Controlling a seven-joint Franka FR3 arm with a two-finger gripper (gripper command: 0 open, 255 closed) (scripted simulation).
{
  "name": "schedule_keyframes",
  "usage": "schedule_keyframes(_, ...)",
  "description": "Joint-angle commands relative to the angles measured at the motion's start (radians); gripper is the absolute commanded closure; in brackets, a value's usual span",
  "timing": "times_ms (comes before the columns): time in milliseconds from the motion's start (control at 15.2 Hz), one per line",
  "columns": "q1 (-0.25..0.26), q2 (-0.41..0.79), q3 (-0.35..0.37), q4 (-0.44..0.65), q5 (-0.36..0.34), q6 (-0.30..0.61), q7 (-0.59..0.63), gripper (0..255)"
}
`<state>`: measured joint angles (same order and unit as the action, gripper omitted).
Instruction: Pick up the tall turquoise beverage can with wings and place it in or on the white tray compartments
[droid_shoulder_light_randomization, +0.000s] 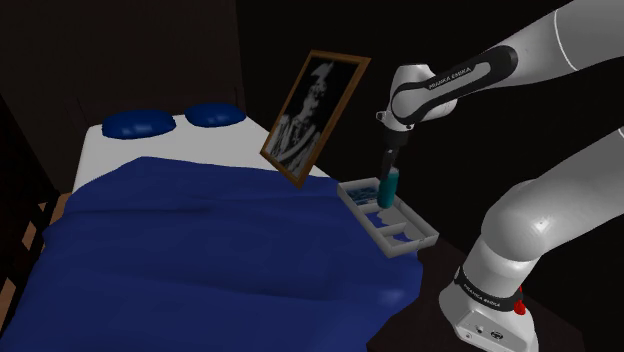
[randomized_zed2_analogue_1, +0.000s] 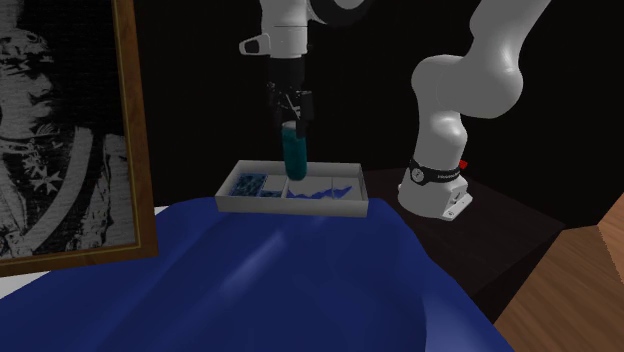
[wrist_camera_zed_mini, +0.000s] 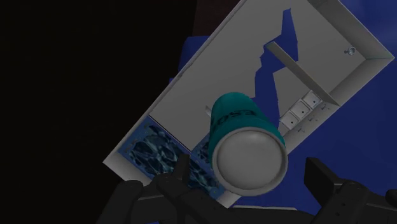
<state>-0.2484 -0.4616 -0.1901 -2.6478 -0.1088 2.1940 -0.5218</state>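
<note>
A bed (droid_shoulder_light_randomization: 200, 240) under a deep blue cover is seen across most of the shoulder view; two blue pillows (droid_shoulder_light_randomization: 140, 123) are laid at its far end on a white sheet; black areas are drawn around it. The white arm (droid_shoulder_light_randomization: 540, 210) is raised from a dark stand (randomized_zed2_analogue_1: 500, 225) beside the bed and is bent over towards the bed's edge; a strip of wooden floor (randomized_zed2_analogue_1: 570, 290) is shown beyond the stand at the second exterior view's lower right. A framed black-and-white portrait (droid_shoulder_light_randomization: 312, 115) in a brown frame is leant upright on the bed, just beside the tray.

The white tray (randomized_zed2_analogue_1: 290, 205) is set at the edge of the bed, between the portrait and the stand; it is divided into compartments, one end being filled with a blue pattern, and patches of the blue cover are shown through its floor elsewhere.

The black gripper (randomized_zed2_analogue_1: 292, 120) is pointed straight down over the tray. Its fingers (wrist_camera_zed_mini: 181, 181) are held apart, wider than the can, and a gap is seen on either side in the wrist view, so the can is not clasped.

The turquoise can (randomized_zed2_analogue_1: 295, 152) is stood upright directly under the gripper, its grey top between the fingers and its lower end inside the tray's outline, near the patterned compartment; whether its base is rested on the tray floor cannot be told.
</note>
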Motion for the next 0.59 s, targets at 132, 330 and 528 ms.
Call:
schedule_keyframes(132, 0.0, -0.044, 0.008, 0.056, 0.003, -0.102, 0.0, 0)
schedule_keyframes(330, 0.0, -0.044, 0.008, 0.056, 0.003, -0.102, 0.0, 0)
schedule_keyframes(528, 0.0, -0.044, 0.008, 0.056, 0.003, -0.102, 0.0, 0)
